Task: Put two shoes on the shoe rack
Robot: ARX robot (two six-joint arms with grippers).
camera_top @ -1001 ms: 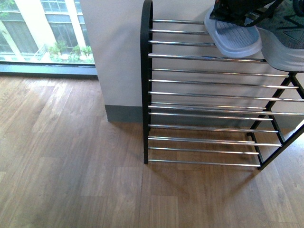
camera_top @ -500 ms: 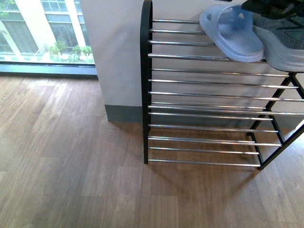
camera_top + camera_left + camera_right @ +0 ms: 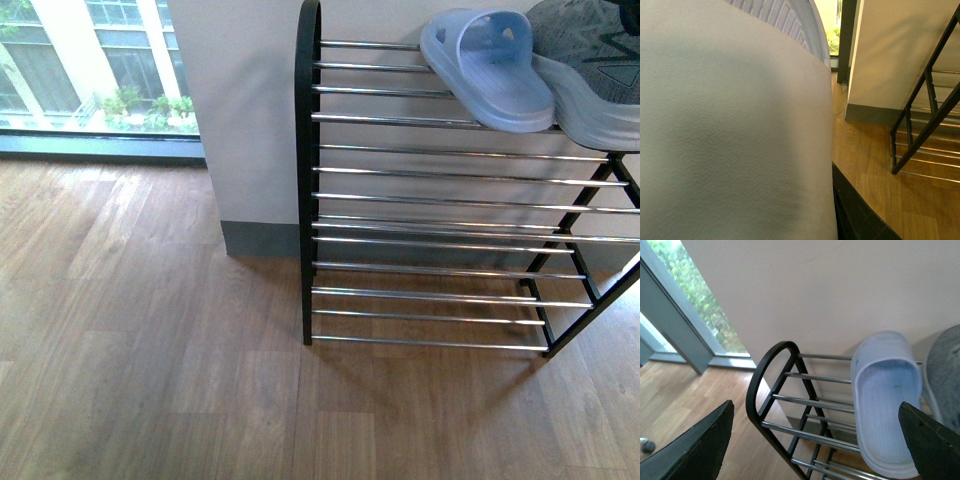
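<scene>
Lying on rack (image 3: pixel 420 118) top, slide (image 3: pixel 487 66) under open R claw (image 3: pixel 815 432).

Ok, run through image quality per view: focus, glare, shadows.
Front view: sharp, even daylight; glints on the shoe rack bars, a soft shadow on the floor under it. Left wrist view: mostly filled by a pale, out-of-focus surface too close to identify. Right wrist view: blue slide sharp, right gripper fingers dark and blurred, window bright.

**Room around the rig**

I see a wood-plank floor (image 3: pixel 150 330) in warm brown, running up to a pale cream wall (image 3: pixel 250 110) with a grey skirting board (image 3: pixel 262 240) at its foot. To the left, a floor-level window (image 3: pixel 95 65) shows a building and greenery (daylight outside), above a dark sill (image 3: pixel 100 147).
</scene>
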